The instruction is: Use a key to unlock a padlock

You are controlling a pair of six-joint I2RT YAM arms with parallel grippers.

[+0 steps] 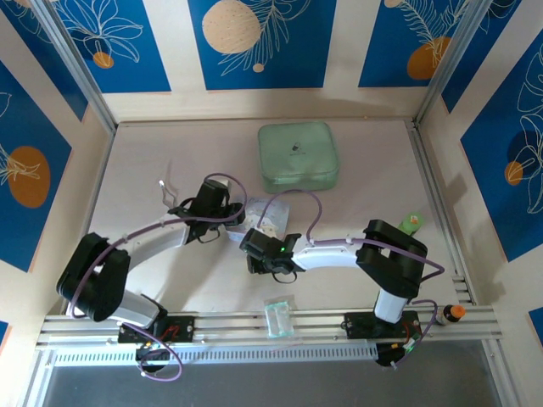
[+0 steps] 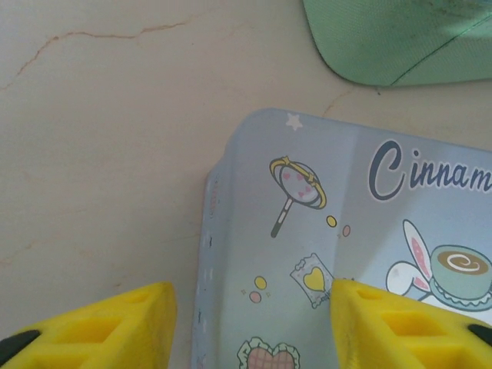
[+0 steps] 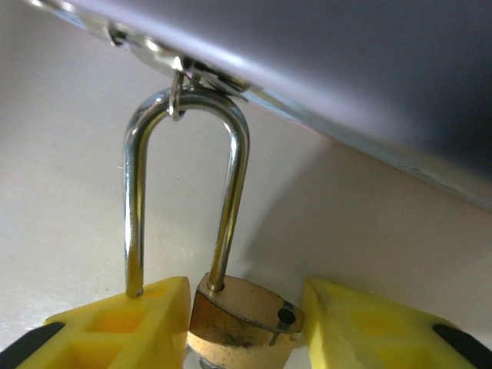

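**A:** Padlock (image 3: 244, 327), tiny, brass-gold body, thin silver U-shaped shackle (image 3: 231, 192). Position?

**B:** Body sits directly between the right pincer's (image 3: 246, 300) yellow fingers, which flank it closely. Whether they actually pinch it, I cannot tell. Beyond the fingertips the shackle runs up to a small ring under the pale-blue cartoon-printed tin box (image 3: 346, 69), so the lock hangs off the tin. One shackle leg appears to end outside the body.

**A:** Why flank the body?

**B:** My guess is to steady a dangling lock so it can't swing away from a key.

**A:** Left pincer (image 2: 250, 296)?

**B:** Fingers apart, clamping nothing. One is over the pale table (image 2: 100, 154), the other over the tin's lid, with the tin's rim between them. This probably braces the tin. Farther out lies a soft pale-green square case (image 2: 400, 38), well clear.
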